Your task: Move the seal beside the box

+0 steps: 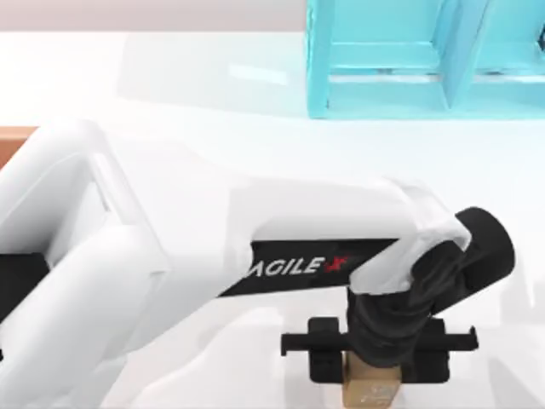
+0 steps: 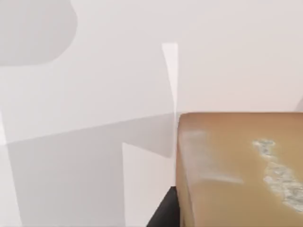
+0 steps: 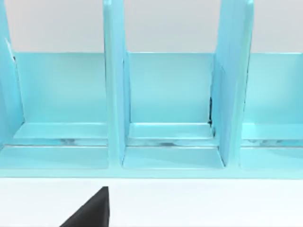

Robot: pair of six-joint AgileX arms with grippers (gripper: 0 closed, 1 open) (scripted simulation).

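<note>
A: At the front of the table, right of the middle, the left gripper (image 1: 372, 368) is down over the seal (image 1: 371, 390). Its claw looks clamped on it.

B: And the box (image 1: 12, 142)?

A: Far off at the left edge. The blue shelf (image 1: 409, 60) is at the back.

B: The right claw?

A: Can't tell.

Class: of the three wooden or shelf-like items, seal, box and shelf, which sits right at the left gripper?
The seal, small and tan, directly under the left gripper.
</note>
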